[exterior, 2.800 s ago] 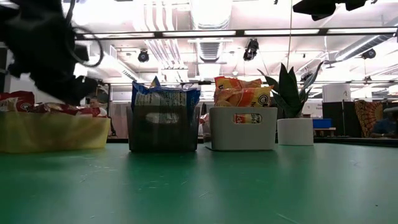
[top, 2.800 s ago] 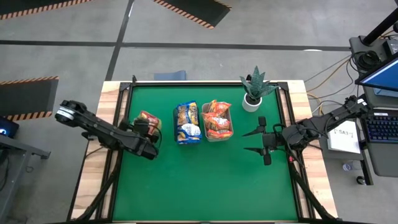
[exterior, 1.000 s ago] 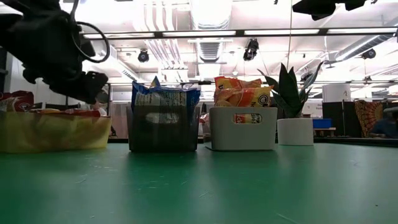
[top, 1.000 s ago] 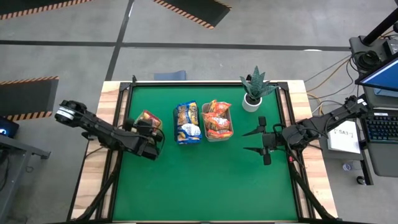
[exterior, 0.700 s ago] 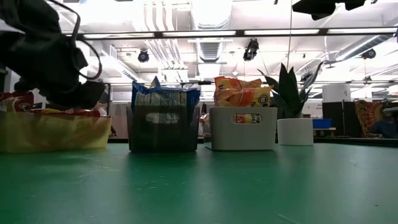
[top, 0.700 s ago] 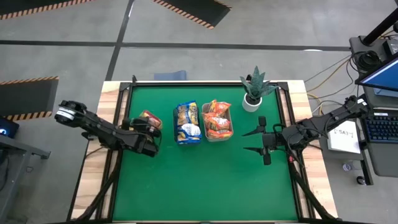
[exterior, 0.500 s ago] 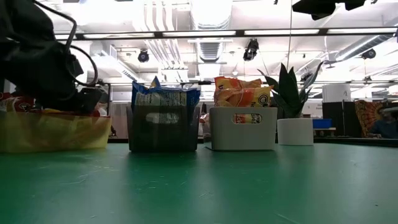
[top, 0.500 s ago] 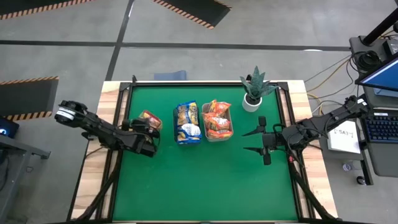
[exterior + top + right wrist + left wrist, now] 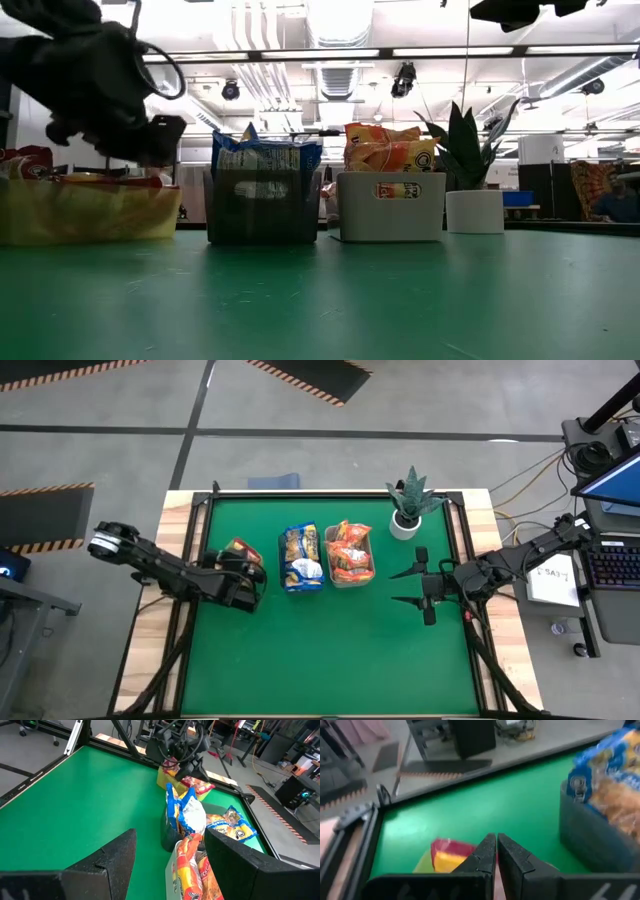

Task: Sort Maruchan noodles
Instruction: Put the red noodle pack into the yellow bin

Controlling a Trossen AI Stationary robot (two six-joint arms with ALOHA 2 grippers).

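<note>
Three bins stand in a row mid-table. The yellow-green bin (image 9: pixel 90 212) holds red packets (image 9: pixel 236 550). The dark bin (image 9: pixel 263 208) holds blue-and-yellow packets (image 9: pixel 300 557). The pale bin (image 9: pixel 390 206) holds orange packets (image 9: pixel 350 552). My left gripper (image 9: pixel 247 574) hovers just above the yellow-green bin's near right part, fingers shut and empty (image 9: pixel 496 840), over a red-and-yellow packet (image 9: pixel 446 856). My right gripper (image 9: pixel 410 588) waits open to the right of the bins, fingers spread about halfway.
A potted plant (image 9: pixel 408 502) stands at the far right of the mat, behind the pale bin's right side. Bare green mat (image 9: pixel 330 650) stretches along the near side of the bins. Black frame rails (image 9: pixel 355 815) edge the table.
My left gripper dipped toward the red packets in the yellow-green bin, moving slightly toward the table's left. It has since risen and drawn back to the right. The fingers look shut throughout. The bins and the right arm have kept still.
</note>
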